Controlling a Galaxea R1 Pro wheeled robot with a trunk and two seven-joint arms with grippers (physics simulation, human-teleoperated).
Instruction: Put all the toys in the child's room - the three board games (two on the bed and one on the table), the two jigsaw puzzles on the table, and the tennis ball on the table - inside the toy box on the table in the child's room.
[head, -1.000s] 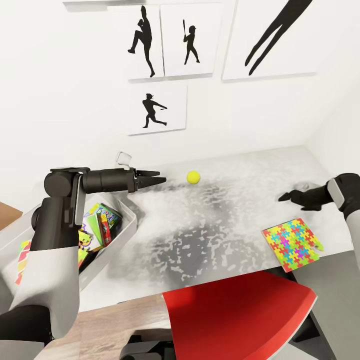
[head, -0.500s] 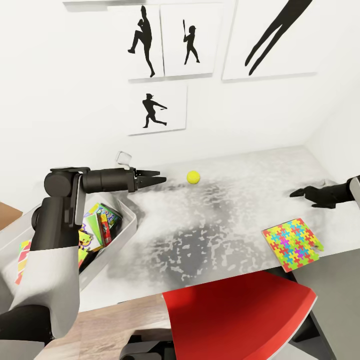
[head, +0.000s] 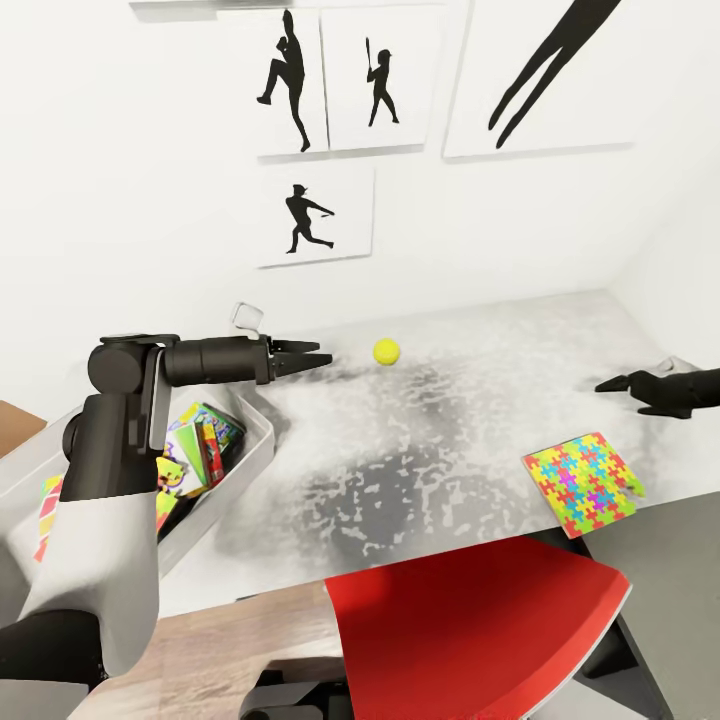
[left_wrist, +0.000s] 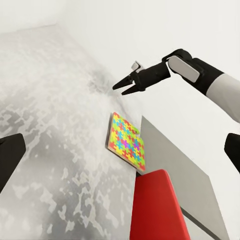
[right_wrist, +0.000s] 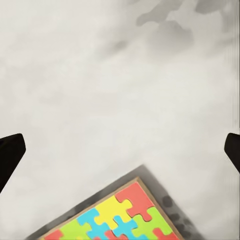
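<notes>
I take the tennis ball (head: 386, 351) as my landmark; it sits alone on the tabletop (head: 460, 400), toward the wall with the baseball silhouette pictures (head: 313, 215).

My left pincer (head: 318, 358) hangs just beside the ball on its toy-box side, level with it, not touching it. Its two fingers are parted and carry nothing; in the left wrist view the dark fingertips (left_wrist: 9, 155) stand wide apart at the frame edges.

The toy box (head: 255, 455) lies farther from the ball on that same side, under my left forearm. Colourful flat game boxes (head: 195, 450) already lie inside it; I cannot read their lettering.

My right pincer (head: 612, 384) is well away from the ball on the opposite side, above the tabletop. Its fingers are spread open and empty, which the left wrist view (left_wrist: 123, 89) shows clearly.

One jigsaw puzzle (head: 580, 485) lies flat on the tabletop, far from the ball and nearer me than the right pincer, one corner overhanging the front edge. The right wrist view catches its corner (right_wrist: 120, 215) below the open fingers.

A red chair (head: 480, 630) stands at the tabletop's near edge.
</notes>
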